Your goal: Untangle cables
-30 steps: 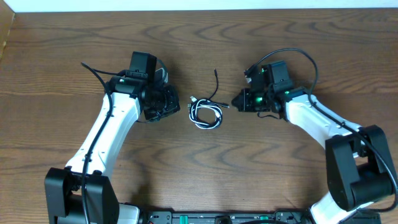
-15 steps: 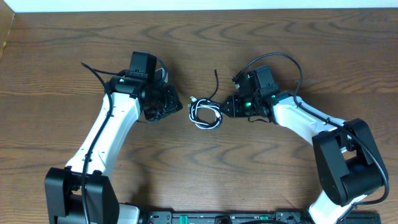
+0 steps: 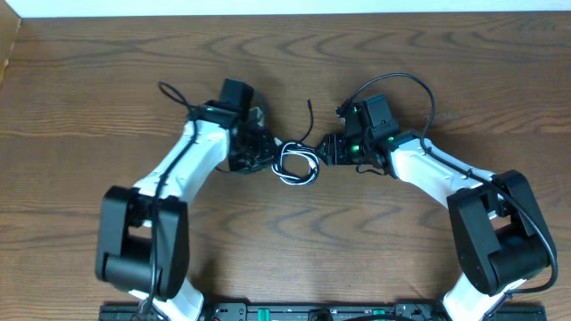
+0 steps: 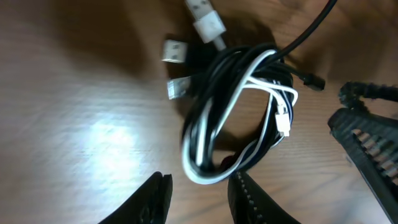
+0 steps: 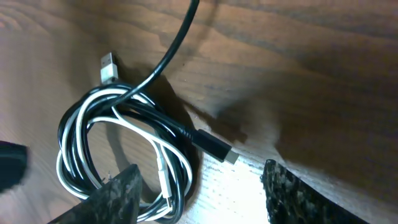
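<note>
The cables (image 3: 297, 165) lie as one small coil of white and black cords on the wooden table (image 3: 294, 250), between the two arms. One black strand (image 3: 310, 120) trails away toward the back. My left gripper (image 3: 269, 157) sits just left of the coil, and my right gripper (image 3: 324, 152) just right of it. In the left wrist view the coil (image 4: 239, 112) ends right above my open left gripper (image 4: 199, 196), brushing the right finger. In the right wrist view the coil (image 5: 124, 149) reaches partly between the fingers of my open right gripper (image 5: 205, 199). USB plugs (image 4: 208, 25) stick out.
Thick black cords (image 3: 401, 80) loop off the right arm and another (image 3: 174, 94) off the left arm. The table's back edge (image 3: 294, 12) meets a white wall. The arm bases (image 3: 312, 312) stand at the front edge.
The left arm has swung right up to the coil. The right arm came in from the right. Both grippers have gone from shut to open.
</note>
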`<control>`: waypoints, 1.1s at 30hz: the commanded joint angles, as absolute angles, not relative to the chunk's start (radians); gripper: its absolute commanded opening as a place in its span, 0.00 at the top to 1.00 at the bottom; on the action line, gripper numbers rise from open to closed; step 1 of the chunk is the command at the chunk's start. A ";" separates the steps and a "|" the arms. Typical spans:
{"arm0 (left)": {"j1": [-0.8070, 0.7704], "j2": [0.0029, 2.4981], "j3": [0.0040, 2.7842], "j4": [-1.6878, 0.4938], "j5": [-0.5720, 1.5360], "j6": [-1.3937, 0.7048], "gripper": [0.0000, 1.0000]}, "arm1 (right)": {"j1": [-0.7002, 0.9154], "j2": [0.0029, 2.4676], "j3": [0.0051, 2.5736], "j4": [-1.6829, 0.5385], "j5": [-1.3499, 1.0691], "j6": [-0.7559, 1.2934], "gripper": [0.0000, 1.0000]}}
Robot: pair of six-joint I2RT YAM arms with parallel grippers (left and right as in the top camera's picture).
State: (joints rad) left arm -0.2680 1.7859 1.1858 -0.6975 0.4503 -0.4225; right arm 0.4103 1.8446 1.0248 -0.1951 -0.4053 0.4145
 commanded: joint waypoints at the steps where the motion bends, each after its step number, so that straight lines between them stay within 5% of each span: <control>1: -0.295 1.824 1.179 -0.686 0.452 -0.424 0.65 | 0.414 1.851 1.038 -0.186 -0.394 0.415 0.41; 11: -0.305 1.913 1.178 -0.687 0.373 -0.424 0.66 | 0.414 1.851 1.038 -0.178 -0.395 0.470 0.41; 17: -0.303 1.938 1.178 -0.673 0.340 -0.329 0.92 | 0.430 1.851 1.038 -0.178 -0.395 0.501 0.44; 33: -0.282 1.938 1.178 -0.770 0.164 -0.187 0.92 | 0.548 1.851 1.038 -0.179 -0.395 0.501 0.64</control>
